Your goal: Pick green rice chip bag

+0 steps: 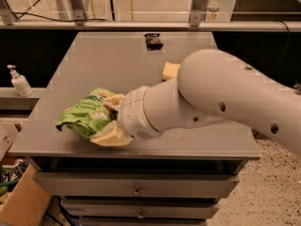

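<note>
The green rice chip bag point(86, 117) sits at the front-left of the grey surface point(108, 62), its right end pinched in my claw point(106, 121); one pale finger point(112, 101) lies over the bag's top edge and the other under it near the surface's front lip, so the claw is clamped on the bag; a pale yellow sponge point(170, 70) rests behind, partly hidden by my arm point(225, 95); a small dark object point(153, 41) lies by the far edge; a soap bottle point(19, 81) stands on a ledge to the left; my arm reaches in from the right, low across the surface, wrist pointing left.
</note>
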Controlling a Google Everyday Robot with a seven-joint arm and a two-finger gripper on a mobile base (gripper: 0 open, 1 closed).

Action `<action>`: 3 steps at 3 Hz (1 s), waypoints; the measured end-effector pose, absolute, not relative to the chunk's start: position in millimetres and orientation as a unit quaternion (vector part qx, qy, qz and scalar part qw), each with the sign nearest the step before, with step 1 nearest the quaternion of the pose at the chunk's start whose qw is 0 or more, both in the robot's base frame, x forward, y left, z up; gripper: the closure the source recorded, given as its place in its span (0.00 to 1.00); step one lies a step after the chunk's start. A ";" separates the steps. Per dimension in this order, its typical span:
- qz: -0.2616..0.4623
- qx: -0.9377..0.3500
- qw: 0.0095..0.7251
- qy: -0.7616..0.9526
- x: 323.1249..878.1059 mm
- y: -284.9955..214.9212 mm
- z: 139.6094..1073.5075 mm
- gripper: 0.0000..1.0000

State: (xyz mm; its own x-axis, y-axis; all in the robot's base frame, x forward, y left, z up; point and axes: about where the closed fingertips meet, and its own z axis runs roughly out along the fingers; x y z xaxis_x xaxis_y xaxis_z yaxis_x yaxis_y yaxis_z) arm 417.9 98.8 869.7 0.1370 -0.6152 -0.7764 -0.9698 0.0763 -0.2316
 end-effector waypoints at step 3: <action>0.240 -0.622 0.479 0.571 465.3 139.8 969.7 1.00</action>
State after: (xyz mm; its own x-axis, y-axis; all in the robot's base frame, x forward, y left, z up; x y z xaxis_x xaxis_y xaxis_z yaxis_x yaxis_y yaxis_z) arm 465.3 139.8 969.7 0.2334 -0.4810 -0.8451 -0.9402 0.1100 -0.3223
